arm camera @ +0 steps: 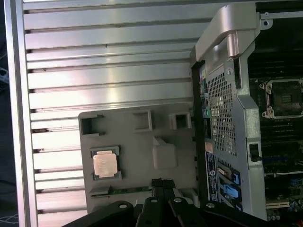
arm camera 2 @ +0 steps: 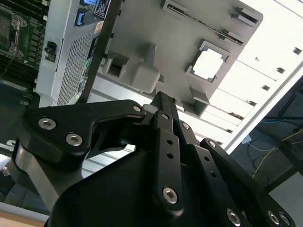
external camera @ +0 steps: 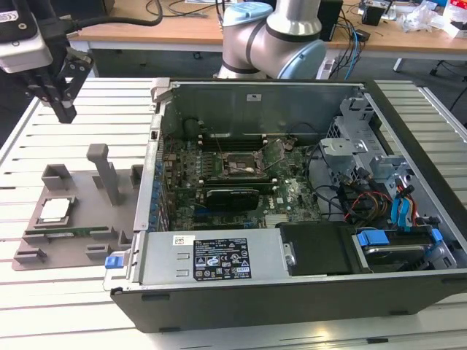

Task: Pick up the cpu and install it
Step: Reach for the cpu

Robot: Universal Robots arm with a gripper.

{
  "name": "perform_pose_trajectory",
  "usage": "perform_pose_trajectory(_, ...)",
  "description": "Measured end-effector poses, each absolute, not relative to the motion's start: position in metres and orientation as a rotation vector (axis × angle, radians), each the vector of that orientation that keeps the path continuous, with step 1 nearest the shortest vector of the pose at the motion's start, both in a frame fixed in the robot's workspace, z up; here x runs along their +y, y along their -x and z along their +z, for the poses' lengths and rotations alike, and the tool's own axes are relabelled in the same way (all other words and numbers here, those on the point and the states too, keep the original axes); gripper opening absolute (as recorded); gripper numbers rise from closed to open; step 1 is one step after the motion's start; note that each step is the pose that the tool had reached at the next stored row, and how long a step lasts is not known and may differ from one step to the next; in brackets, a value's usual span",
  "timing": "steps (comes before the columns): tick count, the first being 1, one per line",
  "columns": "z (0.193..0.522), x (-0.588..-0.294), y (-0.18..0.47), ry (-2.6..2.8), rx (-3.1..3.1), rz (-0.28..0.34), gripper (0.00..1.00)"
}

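Hovering above slatted worktop (external camera: 66, 317), gripper (external camera: 66, 113) empty, fingers (external camera: 52, 98) pressed closed. Silvery cpu (external camera: 56, 210) lies flat in grey tray (external camera: 87, 213) pocket, well apart from fingers, beside open computer case (external camera: 306, 292). Best approach, by judgement: spread fingers, centre over chip, descend square, grip opposite edges, clear pocket walls.

Robotics lab: open computer case (external camera: 292, 302), cable-strewn desks (external camera: 182, 29).

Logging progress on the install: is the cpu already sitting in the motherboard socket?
No, the cpu lies in its pocket on the grey tray, outside the computer case.
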State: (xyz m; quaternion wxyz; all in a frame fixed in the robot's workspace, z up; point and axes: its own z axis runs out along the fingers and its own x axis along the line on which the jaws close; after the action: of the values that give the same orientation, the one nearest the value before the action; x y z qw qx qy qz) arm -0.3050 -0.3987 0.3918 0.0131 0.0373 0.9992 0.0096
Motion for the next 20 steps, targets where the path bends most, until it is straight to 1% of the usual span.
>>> perform_pose_trajectory(20,0.392,-0.399,0.358,-0.116,3.113,0.03,0.11)
